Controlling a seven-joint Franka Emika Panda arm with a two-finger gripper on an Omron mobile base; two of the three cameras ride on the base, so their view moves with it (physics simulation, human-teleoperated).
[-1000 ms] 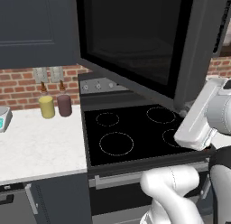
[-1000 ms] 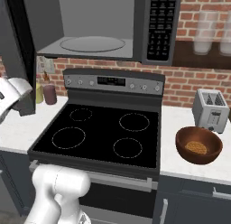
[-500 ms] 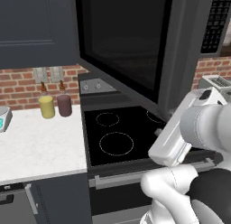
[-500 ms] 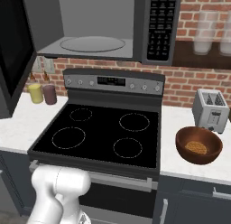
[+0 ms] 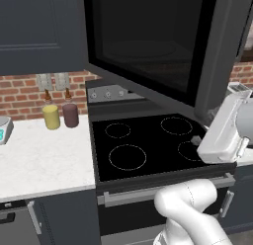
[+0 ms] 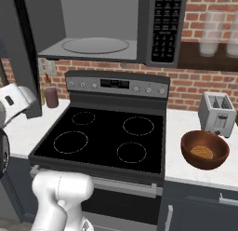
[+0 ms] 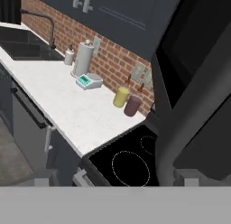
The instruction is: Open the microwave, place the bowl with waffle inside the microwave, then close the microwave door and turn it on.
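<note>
The microwave [image 6: 160,27] hangs above the stove with its light grey inside and round turntable [image 6: 95,44] showing. The microwave door [image 5: 143,46] is swung wide open toward the left; it also shows as a dark panel [image 6: 21,48] and fills the right of the hand view [image 7: 198,83]. The reddish-brown bowl [image 6: 204,150] with a waffle [image 6: 201,153] in it sits on the counter right of the stove, far from my hand. My gripper [image 5: 199,142] hangs by the door's free edge, in front of the stove. It is open and holds nothing.
A black-topped stove [image 6: 107,132] lies below the microwave. A silver toaster [image 6: 216,114] stands behind the bowl. On the left counter stand a yellow cup [image 5: 51,116] and a maroon cup [image 5: 70,114], with a small scale [image 7: 89,81], a paper towel roll [image 7: 84,58] and a sink [image 7: 22,44] further along.
My hand moved left and has come back beside the door's free edge. The jaws have spread apart. The door stays open.
</note>
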